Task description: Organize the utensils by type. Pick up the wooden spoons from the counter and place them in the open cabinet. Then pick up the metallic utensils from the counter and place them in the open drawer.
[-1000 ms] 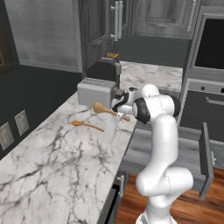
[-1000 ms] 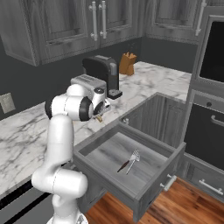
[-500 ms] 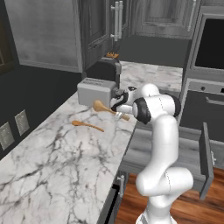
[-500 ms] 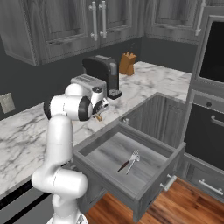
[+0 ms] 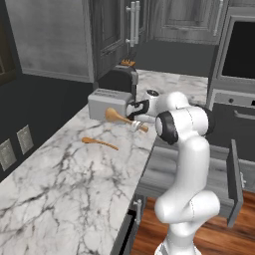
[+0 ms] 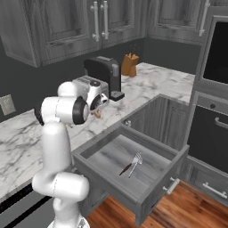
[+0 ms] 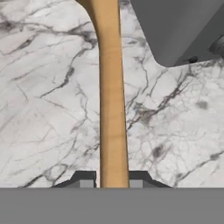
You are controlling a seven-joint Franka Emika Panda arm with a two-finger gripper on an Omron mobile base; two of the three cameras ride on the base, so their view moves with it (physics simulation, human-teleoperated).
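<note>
My gripper [image 5: 135, 124] is shut on the handle of the long wooden spoon [image 5: 118, 118], just in front of the toaster. In the hand view the orange-tan handle [image 7: 111, 109] runs straight up from between the two fingertips [image 7: 84, 179], over the marble counter [image 7: 43, 87]. The slimmer wooden spoon [image 5: 99, 143] lies flat on the counter [image 5: 64, 189] nearer the base. The open drawer [image 6: 156, 196] stands pulled out below the counter edge, and a fork and a dark-handled knife [image 6: 132, 164] lie in it. The gripper [image 6: 97, 112] hovers beside the toaster's front.
A silver toaster [image 5: 106, 103] and a black coffee machine [image 5: 123, 79] stand right behind the held spoon. A knife block [image 6: 129, 65] sits in the far corner. Wall cabinets [image 5: 112, 30] hang overhead. An oven column [image 6: 213, 111] rises beyond the drawer.
The jaws have closed onto the long spoon's handle. The arm has drawn back and up a little, and the smaller spoon has hardly moved.
</note>
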